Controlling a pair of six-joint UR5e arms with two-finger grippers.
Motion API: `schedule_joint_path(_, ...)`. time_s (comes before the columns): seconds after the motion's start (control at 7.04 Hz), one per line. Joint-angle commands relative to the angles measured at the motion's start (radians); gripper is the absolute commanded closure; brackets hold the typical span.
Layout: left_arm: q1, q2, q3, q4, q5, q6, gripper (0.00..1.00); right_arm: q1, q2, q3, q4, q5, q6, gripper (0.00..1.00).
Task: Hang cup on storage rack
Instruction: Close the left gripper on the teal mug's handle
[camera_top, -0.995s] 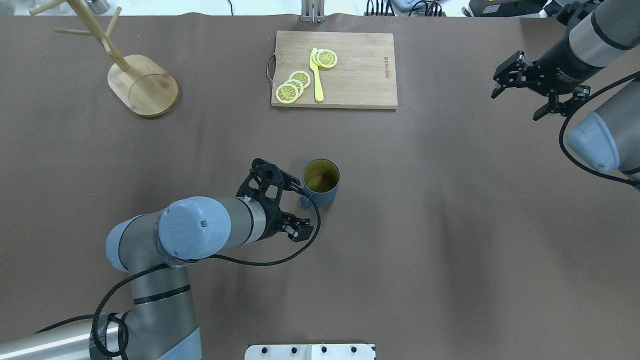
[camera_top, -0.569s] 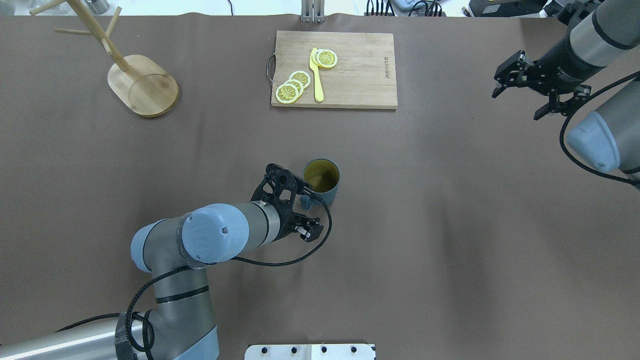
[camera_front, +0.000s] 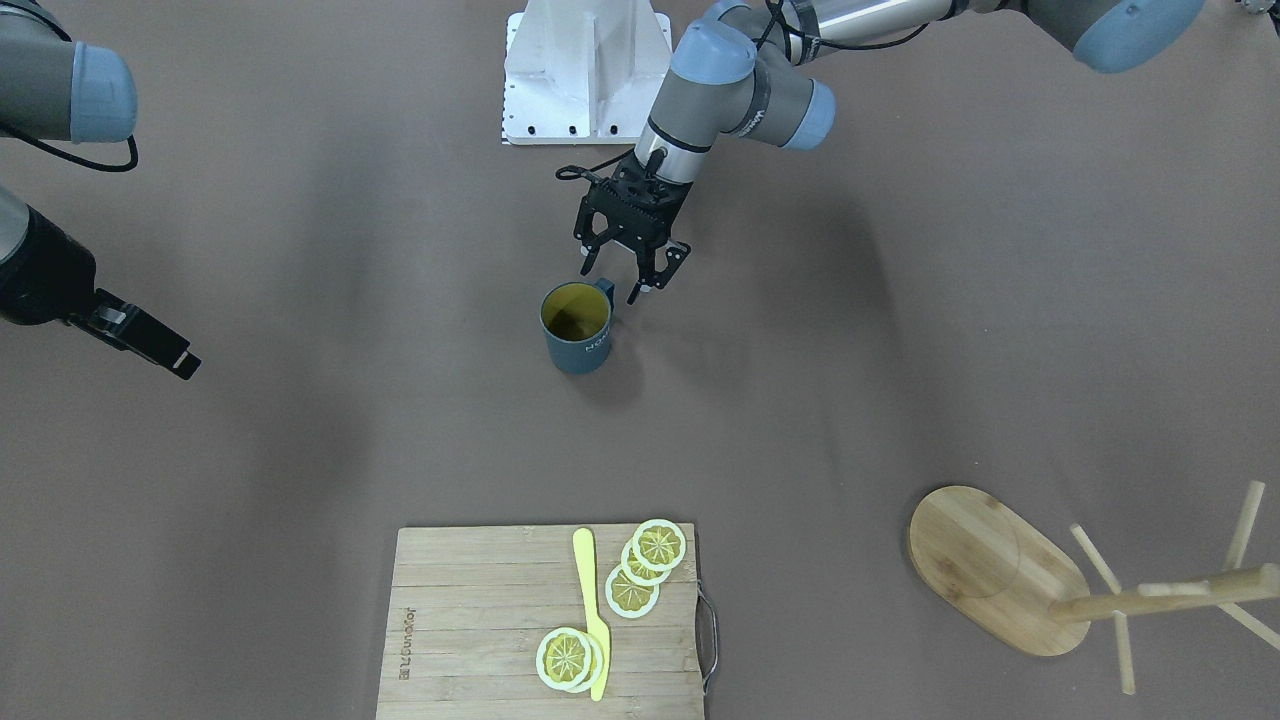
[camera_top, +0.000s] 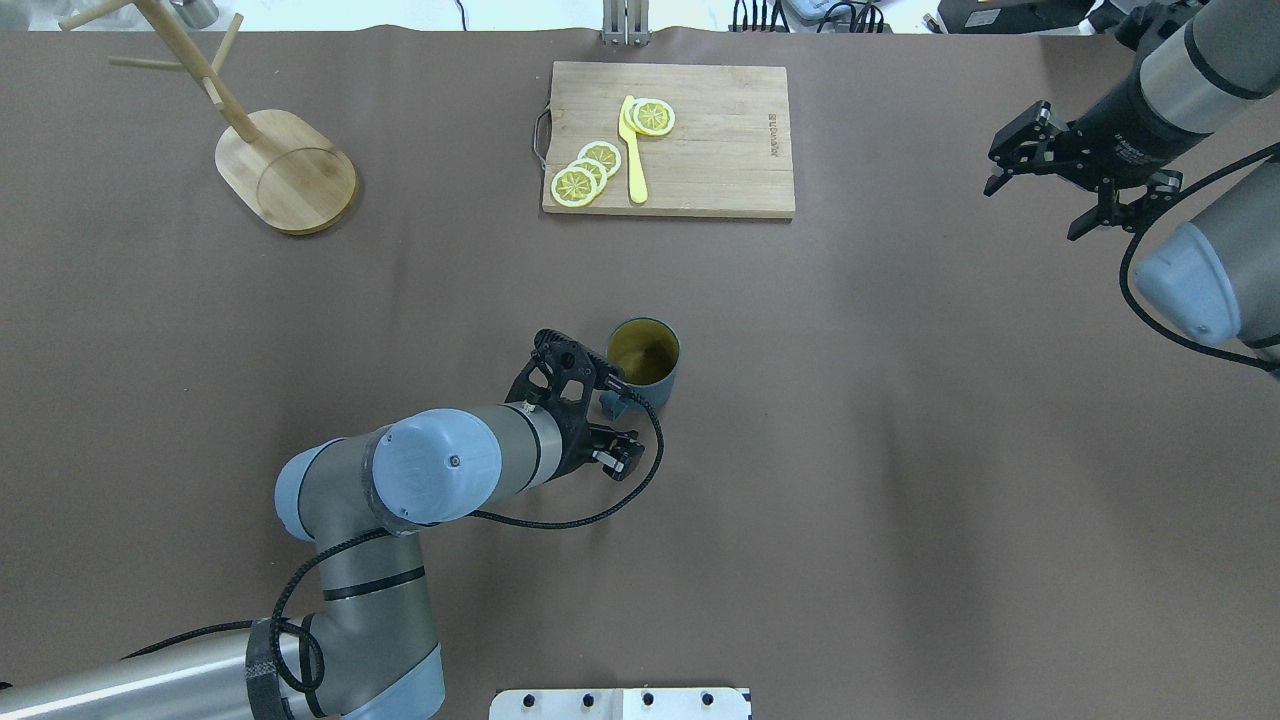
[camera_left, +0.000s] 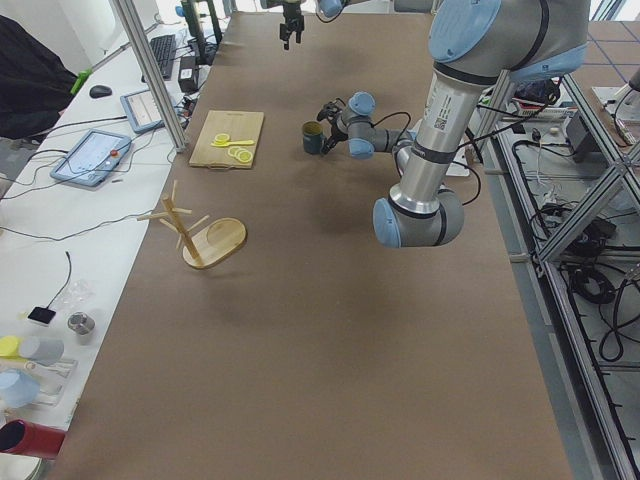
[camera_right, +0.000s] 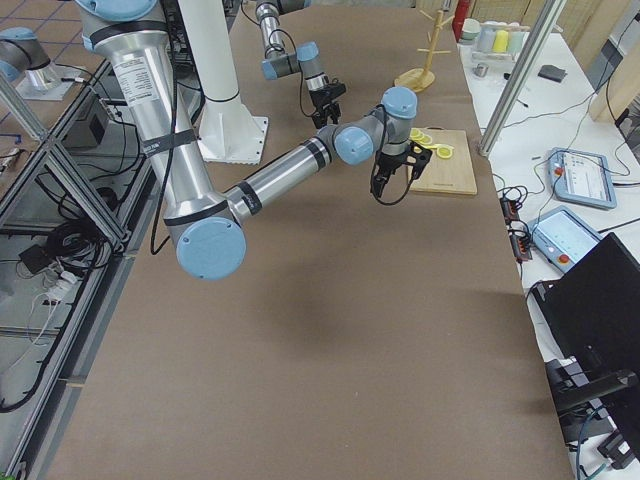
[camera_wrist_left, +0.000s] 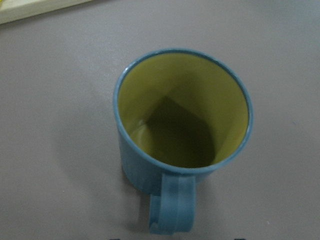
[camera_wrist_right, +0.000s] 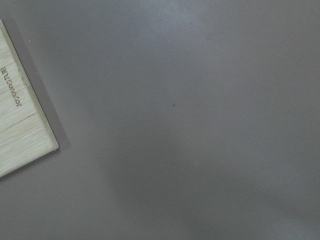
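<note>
Since the last look my left gripper (camera_front: 611, 283) has edged right, up to the cup (camera_front: 577, 340), which hasn't budged. The cup stands upright mid-table, mouth up, long axis vertical. Its handle (camera_top: 612, 403) points near and slightly left, at the gripper. The jaws are spread either side of the handle; I can't tell if they touch it. My right gripper (camera_top: 1032, 210) hangs spread and empty, far right.
</note>
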Motion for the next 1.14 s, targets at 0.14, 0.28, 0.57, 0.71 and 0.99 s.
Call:
schedule_joint_path(0.14, -0.003, -0.013, 0.005, -0.006, 0.000, 0.026, 0.42, 0.000, -0.001, 0.000, 0.000, -0.002, 0.000, 0.00)
schedule_joint_path(0.28, -0.006, -0.013, 0.005, -0.022, 0.002, 0.031, 0.42, -0.001, -0.001, -0.002, 0.000, -0.003, 0.000, 0.00)
schedule_joint_path(0.57, -0.009, -0.013, 0.011, -0.027, 0.029, 0.041, 0.42, -0.003, -0.002, -0.002, 0.000, -0.011, 0.000, 0.00)
schedule_joint_path(0.71, -0.011, -0.013, 0.014, -0.027, 0.029, 0.040, 0.47, -0.005, 0.001, -0.017, 0.005, -0.005, 0.000, 0.00)
schedule_joint_path(0.99, -0.014, -0.013, 0.014, -0.029, 0.029, 0.040, 0.89, -0.006, -0.001, -0.018, 0.005, -0.006, 0.000, 0.00)
